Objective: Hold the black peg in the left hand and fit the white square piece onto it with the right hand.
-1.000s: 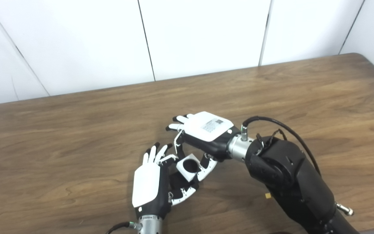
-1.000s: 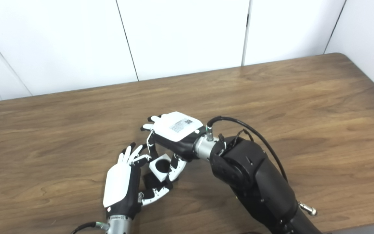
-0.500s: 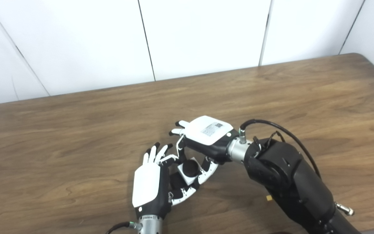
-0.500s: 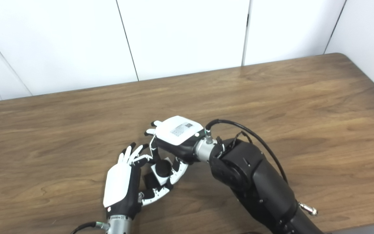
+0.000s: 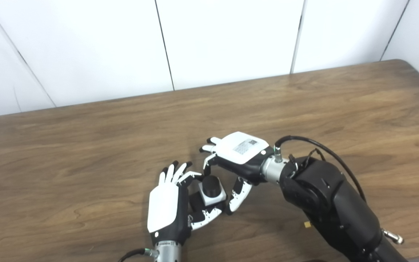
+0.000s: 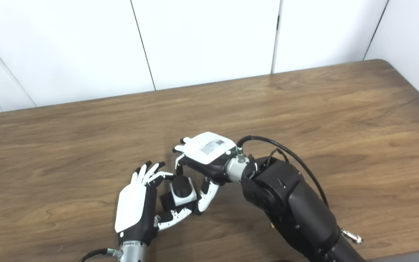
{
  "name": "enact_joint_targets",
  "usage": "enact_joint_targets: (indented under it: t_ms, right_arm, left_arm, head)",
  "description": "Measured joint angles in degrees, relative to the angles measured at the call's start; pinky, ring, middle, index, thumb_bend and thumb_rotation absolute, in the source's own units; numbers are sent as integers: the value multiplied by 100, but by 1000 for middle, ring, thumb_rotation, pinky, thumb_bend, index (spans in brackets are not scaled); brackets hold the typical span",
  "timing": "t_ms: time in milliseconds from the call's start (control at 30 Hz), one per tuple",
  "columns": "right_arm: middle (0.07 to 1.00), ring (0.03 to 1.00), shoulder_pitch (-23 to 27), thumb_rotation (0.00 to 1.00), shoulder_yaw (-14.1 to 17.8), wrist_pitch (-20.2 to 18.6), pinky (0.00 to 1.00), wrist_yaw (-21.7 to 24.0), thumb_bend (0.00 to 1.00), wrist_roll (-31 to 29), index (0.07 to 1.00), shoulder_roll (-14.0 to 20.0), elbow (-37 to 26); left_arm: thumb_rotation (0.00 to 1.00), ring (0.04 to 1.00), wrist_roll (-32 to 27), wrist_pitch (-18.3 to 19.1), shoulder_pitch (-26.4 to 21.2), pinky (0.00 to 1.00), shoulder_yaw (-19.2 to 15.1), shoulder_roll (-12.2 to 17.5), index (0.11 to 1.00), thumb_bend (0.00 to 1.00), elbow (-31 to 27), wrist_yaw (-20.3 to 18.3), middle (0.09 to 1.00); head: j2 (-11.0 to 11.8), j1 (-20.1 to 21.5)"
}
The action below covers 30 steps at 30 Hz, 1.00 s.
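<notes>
Since a second ago the white square piece (image 5: 212, 197) has dropped over the black peg (image 5: 210, 184) — gripped by the left robot hand (image 5: 169, 207). Right robot hand (image 5: 236, 160), fingers spread, has let go; withdrawing seems next.

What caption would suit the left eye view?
Left hand holds the black peg with the white square piece seated around it; right hand open beside.

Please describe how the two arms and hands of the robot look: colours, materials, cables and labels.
Both hands have a white back plate, black palm and white fingers with black tips. The right hand carries a printed label, a silver wrist cuff and a black cable looping to a bulky black forearm. The left hand also has a silver wrist.
</notes>
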<state>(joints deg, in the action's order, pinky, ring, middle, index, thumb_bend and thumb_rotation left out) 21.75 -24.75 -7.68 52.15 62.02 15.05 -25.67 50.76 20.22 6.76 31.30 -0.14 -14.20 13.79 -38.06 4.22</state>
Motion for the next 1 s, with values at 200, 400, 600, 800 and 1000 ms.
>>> enact_joint_targets:
  t_ms: [200,400,600,800,1000]
  right_arm:
    - [954,1000,-2,340,42,-47,840,1,966,-9,708,-54,0]
    - [950,1000,-2,344,69,-75,844,1,967,1,699,-112,0]
    - [946,1000,-13,352,139,-93,842,-24,979,9,700,-218,2]
    - [947,1000,-81,362,329,-277,856,-166,996,73,722,-399,27]
    - [966,1000,-86,386,507,-382,902,-329,1000,122,786,-434,164]
  left_arm:
    - [323,976,-7,-1,5,996,-16,-3,920,846,-7,101,926]
    - [329,984,-121,-8,17,1000,-40,-4,929,914,-23,157,946]
    - [357,986,-278,-11,36,1000,-74,1,926,929,-64,126,947]
    - [385,972,-424,-11,73,974,-232,58,920,948,-265,-84,941]
    - [477,988,-590,-15,80,995,-635,173,952,951,-548,-458,960]
  head:
    - [-17,-9]
    - [-18,-26]
    - [9,-35]
    - [35,-9]
    - [79,97]
